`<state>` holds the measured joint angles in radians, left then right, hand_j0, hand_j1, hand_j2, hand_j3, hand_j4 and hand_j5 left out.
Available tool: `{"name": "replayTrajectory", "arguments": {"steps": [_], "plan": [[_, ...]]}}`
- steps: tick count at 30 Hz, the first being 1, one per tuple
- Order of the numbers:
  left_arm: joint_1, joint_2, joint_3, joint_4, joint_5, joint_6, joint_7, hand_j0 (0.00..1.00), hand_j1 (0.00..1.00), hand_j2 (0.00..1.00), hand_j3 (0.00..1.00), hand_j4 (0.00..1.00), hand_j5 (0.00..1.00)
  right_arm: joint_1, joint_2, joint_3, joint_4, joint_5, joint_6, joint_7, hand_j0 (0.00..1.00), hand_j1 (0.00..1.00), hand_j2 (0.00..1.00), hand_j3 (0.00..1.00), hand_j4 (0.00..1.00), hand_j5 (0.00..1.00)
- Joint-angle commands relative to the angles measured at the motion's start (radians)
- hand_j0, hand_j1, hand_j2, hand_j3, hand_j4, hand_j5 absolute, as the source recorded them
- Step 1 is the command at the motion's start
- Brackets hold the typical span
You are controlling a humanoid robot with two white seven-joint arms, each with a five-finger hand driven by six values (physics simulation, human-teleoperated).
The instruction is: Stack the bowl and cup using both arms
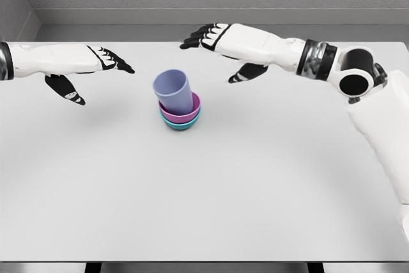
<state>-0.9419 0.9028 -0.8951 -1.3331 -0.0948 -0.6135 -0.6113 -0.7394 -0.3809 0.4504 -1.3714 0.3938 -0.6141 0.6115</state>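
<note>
A lavender cup [173,92] leans tilted inside a pink bowl [185,114], which is nested in a teal bowl [181,124] near the middle of the white table [204,196]. My left hand [96,71] hovers to the left of the stack, fingers spread, thumb hanging down, holding nothing. My right hand [214,49] hovers above and to the right of the stack, fingers stretched out and empty. Neither hand touches the cup or the bowls.
A grey wall runs behind the table's far edge. The right arm's elbow [355,75] and forearm reach over the table's right side.
</note>
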Motion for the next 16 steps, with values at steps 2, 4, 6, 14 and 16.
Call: {"name": "replayTrajectory", "arguments": {"steps": [2, 4, 6, 14, 16], "plan": [[0.002, -0.001, 0.013, 0.0, 0.006, 0.003, 0.0, 1.0, 1.0, 1.0, 1.0, 1.0, 1.0, 0.008, -0.049, -0.056, 0.052, -0.009, 0.003, -0.001, 1.0, 1.0, 1.0, 1.0, 1.0, 1.0], [0.02, 0.002, 0.028, 0.009, 0.007, 0.003, 0.0, 1.0, 1.0, 1.0, 1.0, 1.0, 1.0, 0.015, -0.052, -0.07, 0.09, -0.009, 0.003, -0.001, 1.0, 1.0, 1.0, 1.0, 1.0, 1.0], [0.026, 0.001, 0.03, 0.008, 0.007, 0.003, 0.0, 1.0, 1.0, 1.0, 1.0, 1.0, 1.0, 0.015, -0.053, -0.071, 0.095, -0.009, 0.003, -0.001, 1.0, 1.0, 1.0, 1.0, 1.0, 1.0], [0.054, 0.015, 0.035, 0.008, 0.007, 0.003, 0.0, 1.0, 1.0, 1.0, 1.0, 1.0, 1.0, 0.021, -0.052, -0.07, 0.112, -0.009, 0.003, -0.001, 1.0, 1.0, 1.0, 1.0, 1.0, 1.0], [0.055, 0.015, 0.036, 0.008, 0.007, 0.003, 0.0, 1.0, 1.0, 1.0, 1.0, 1.0, 1.0, 0.021, -0.052, -0.071, 0.113, -0.009, 0.003, -0.001, 1.0, 1.0, 1.0, 1.0, 1.0, 1.0]]}}
